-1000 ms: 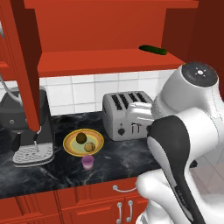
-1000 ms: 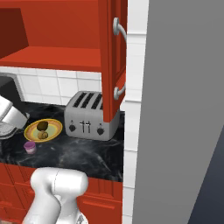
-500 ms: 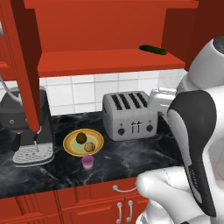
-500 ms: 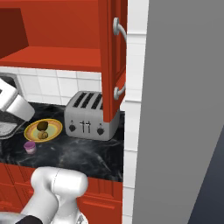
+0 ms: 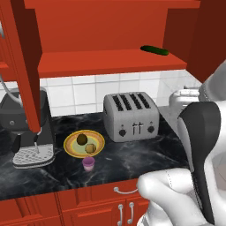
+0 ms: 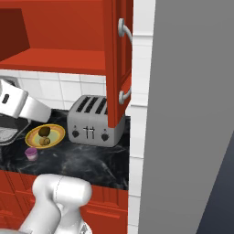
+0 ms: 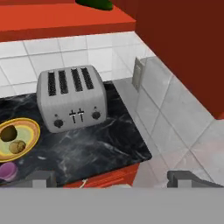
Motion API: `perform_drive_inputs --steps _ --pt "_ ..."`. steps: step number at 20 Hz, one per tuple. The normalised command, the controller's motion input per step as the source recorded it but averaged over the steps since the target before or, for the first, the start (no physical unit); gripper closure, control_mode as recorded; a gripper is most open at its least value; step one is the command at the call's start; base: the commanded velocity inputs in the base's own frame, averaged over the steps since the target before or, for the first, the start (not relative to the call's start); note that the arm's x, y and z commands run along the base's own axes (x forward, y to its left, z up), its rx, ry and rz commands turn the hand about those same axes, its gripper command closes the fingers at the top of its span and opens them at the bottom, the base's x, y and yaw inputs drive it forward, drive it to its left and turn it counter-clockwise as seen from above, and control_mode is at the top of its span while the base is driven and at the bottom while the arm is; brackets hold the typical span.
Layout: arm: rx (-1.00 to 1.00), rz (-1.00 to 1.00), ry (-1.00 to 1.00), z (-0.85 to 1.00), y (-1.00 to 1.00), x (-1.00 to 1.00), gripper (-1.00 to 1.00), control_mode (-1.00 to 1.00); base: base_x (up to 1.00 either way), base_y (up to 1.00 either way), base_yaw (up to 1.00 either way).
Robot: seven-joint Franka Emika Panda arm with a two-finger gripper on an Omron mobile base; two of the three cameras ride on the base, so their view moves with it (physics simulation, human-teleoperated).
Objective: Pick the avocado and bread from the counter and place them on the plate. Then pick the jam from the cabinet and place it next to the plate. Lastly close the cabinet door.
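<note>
Toaster [image 5: 131,115] right of plate [image 5: 70,147].

My arm comes up from the lower right in the left base view, elbow bent, white links and a dark joint cover right up close to the camera. My gripper [image 7: 111,179] is wide open with nothing between the jaws, the two fingertips [image 7: 41,178] far apart at the bottom of the hand view.

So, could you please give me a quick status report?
Jaws open, empty. Avocado and bread on the plate, jam beside it. Cabinet door open, toaster below it.
</note>
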Motion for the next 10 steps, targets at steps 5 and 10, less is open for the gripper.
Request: perform_drive_inputs --steps 5,10 --pt "-0.04 -0.02 -0.01 0.41 -0.55 -0.09 -1.00 -1.00 0.00 0.00 0.00" --pt "-0.02 -0.05 0.05 0.35 -0.35 -0.18 -1.00 -1.00 0.00 0.00 0.00"
